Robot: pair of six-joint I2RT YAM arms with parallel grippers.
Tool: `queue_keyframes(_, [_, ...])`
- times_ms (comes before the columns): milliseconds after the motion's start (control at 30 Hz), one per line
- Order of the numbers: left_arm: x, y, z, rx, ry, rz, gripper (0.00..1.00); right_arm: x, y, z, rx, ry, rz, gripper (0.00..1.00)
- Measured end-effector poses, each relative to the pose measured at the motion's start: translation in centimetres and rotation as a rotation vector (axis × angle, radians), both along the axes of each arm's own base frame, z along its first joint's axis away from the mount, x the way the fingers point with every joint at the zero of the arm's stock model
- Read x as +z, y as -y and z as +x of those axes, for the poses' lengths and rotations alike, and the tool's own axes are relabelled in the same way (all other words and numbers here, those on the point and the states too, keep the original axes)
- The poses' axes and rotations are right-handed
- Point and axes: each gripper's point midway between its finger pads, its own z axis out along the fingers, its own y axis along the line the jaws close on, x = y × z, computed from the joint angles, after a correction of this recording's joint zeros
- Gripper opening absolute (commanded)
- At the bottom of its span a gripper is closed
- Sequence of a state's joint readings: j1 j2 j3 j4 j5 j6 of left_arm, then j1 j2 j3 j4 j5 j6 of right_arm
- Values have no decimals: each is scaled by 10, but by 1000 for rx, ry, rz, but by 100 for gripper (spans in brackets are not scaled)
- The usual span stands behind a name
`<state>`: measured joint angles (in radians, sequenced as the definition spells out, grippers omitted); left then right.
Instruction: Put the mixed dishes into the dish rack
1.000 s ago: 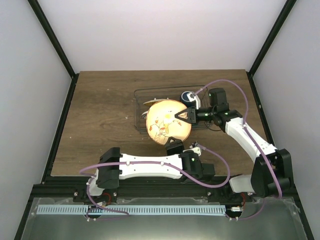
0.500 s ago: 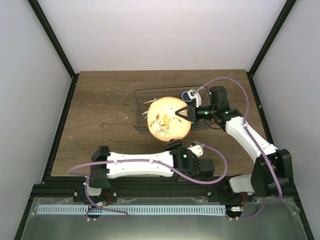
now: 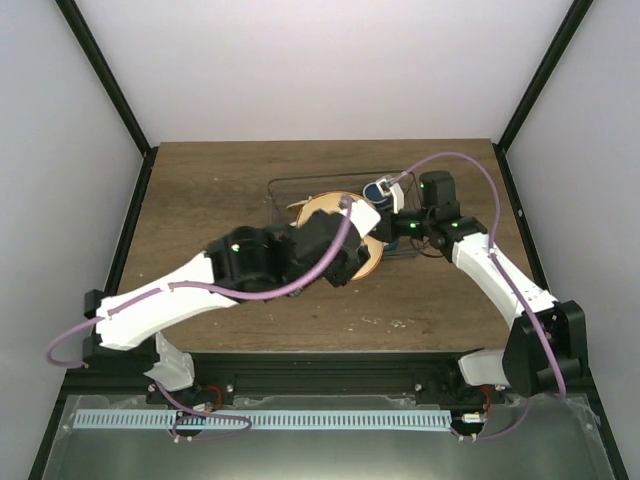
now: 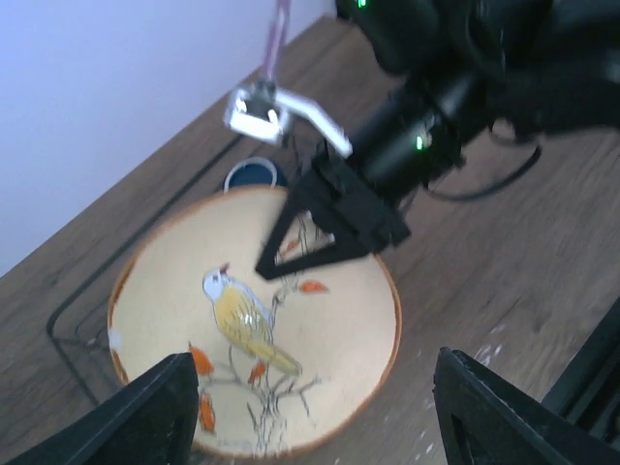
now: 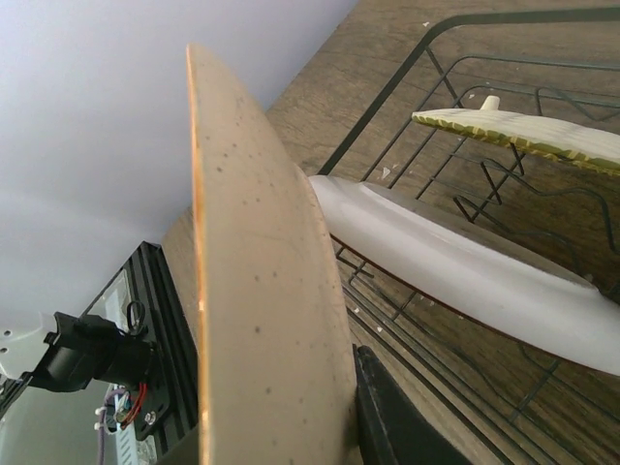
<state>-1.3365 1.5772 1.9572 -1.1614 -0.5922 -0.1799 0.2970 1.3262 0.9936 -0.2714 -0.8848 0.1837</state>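
Observation:
The tan painted plate (image 4: pixel 252 329), with a bird on it, is held tilted in the air over the front of the wire dish rack (image 3: pixel 274 190). My right gripper (image 3: pixel 386 228) is shut on its right rim; its black fingers (image 4: pixel 329 218) show over the plate's face. My left gripper (image 4: pixel 310 412) is open and empty, with its jaws spread wide in front of the plate's lower rim. In the right wrist view the tan plate (image 5: pixel 262 291) is edge-on. Behind it, a white plate (image 5: pixel 465 262) and the orange-yellow plate (image 5: pixel 523 136) stand in the rack. The dark blue cup (image 3: pixel 377 189) sits in the rack's back right. The cream bowl is out of view.
My left arm (image 3: pixel 190 285) stretches across the table from front left to the rack and hides most of the plate from above. My right arm (image 3: pixel 500 280) runs along the right side. Black frame posts (image 3: pixel 120 110) border the table.
My left arm has swung up from lying along the front edge to reach over the plate at the rack. The right gripper still holds the tan plate, now a little nearer the rack.

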Motion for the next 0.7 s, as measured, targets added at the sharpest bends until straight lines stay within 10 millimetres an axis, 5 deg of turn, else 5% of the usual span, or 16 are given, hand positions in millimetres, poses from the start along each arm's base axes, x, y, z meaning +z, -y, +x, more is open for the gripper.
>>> queue_keyframes(167, [35, -7, 28, -58, -15, -203, 70, 1, 1, -3, 2, 2, -7, 1])
queue_keyframes(400, [43, -53, 113, -37, -57, -423, 71, 3, 5, -7, -7, 25, -32, 1])
queue_keyframes(567, [20, -86, 161, -38, -114, -540, 70, 10, 9, -13, -6, 68, -45, 1])
queue_keyframes(700, [-20, -124, 194, 24, -180, -609, 70, 17, 12, -17, -12, 121, -66, 1])
